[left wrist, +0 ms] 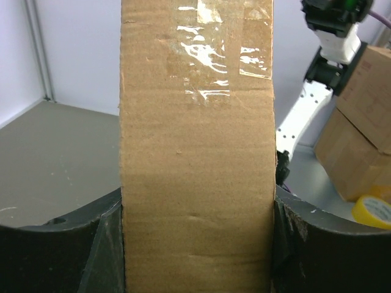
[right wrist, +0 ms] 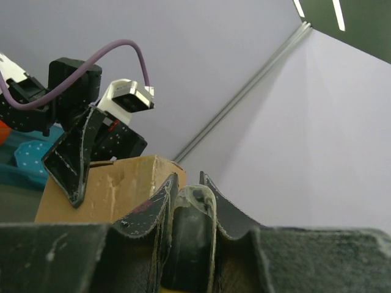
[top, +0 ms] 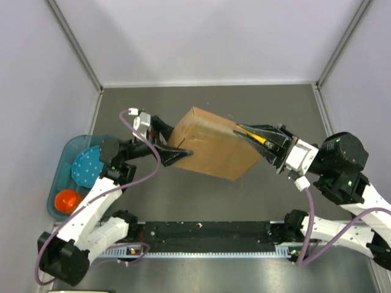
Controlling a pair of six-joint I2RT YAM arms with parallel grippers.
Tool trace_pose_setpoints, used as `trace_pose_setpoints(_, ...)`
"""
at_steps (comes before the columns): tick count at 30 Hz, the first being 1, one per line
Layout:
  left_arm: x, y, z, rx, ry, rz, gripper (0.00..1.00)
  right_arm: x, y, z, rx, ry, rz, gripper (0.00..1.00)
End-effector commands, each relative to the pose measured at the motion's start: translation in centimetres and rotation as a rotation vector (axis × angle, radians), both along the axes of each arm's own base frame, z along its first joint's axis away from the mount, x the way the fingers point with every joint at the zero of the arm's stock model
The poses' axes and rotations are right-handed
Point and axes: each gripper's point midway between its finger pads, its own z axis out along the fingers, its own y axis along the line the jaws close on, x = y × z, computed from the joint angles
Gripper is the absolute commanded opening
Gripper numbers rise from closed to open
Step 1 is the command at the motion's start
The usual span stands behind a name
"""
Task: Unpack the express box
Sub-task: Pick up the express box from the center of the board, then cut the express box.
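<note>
Over the desk centre: express box pinched by left pincer; right pincer pinching yellow knife. Next, likely: slit tape.

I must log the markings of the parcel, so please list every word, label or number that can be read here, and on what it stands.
No text can be read in any view.
The express box: plain brown cardboard, only clear tape, no label.
The yellow roll: any print is too small to tell.
The cartons behind: no print visible.
</note>
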Motion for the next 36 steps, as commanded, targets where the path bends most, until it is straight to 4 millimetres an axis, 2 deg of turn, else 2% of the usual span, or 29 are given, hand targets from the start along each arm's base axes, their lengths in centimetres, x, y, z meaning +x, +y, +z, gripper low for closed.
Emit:
trace_pose_setpoints(1,-3.0,1.5,2.2,-0.067,-0.250,0.005,0.00,-0.9,0.2,0.9,0.066,0.012,0.067,0.00)
trace_pose_setpoints(5,-2.4,2.9,0.5,-0.063,-0.253,0.082,0.00,-1.4,1.3,0.5,0.050,0.044,0.134,0.00)
trace_pose_setpoints(9,-2.7,4.0,0.5,-0.061,-0.272,0.120,0.00,-1.6,2.8,-0.7,0.031,0.083,0.198,0.00)
trace_pose_setpoints(17,-2.7,4.0,0.9,-0.062,-0.209,0.105,0.00,-1.5,4.8,-2.0,0.011,0.100,0.254,0.00)
trace_pose_setpoints(27,-2.1,3.9,1.7,-0.069,-0.164,0.106,0.00,-1.3,5.7,-2.4,0.050,0.109,0.274,0.00)
trace_pose_setpoints(36,-2.0,3.9,2.3,-0.078,-0.142,0.107,0.00,-1.3,6.3,-1.6,0.098,0.086,0.276,0.00)
